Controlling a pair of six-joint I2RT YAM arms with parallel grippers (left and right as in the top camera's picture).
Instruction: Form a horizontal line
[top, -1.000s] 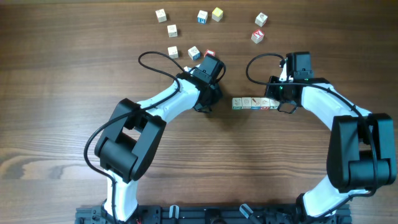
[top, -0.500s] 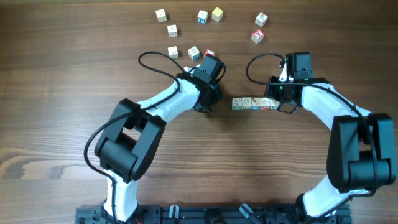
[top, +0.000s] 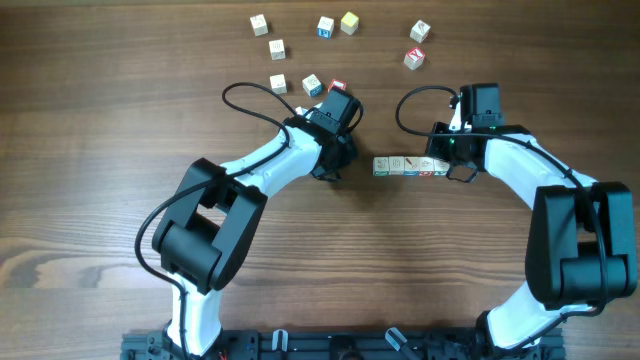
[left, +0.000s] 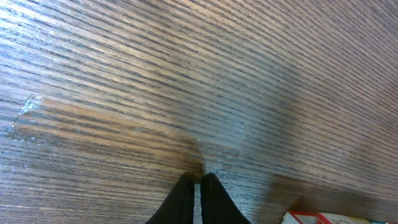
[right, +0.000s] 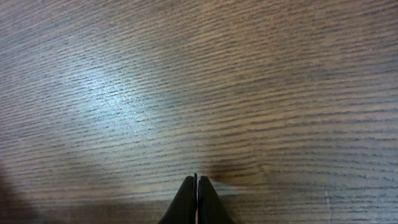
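Between left gripper (left: 199, 180) and right gripper (right: 196, 180), both pinched together, empty: horizontal line (top: 411, 166). Likely light, stiff, easily scattered; best nudged at end cubes.

Dark wooden desk (top: 90, 130) fills every view, grain running sideways; pale sheen (right: 118, 93) of light ahead of the right tool (right: 196, 178), off to its left.

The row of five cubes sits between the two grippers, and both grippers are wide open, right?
Not quite. The row of five cubes does lie between the left gripper and the right gripper, but both are shut and holding nothing, not wide open. The two wrist views show it.
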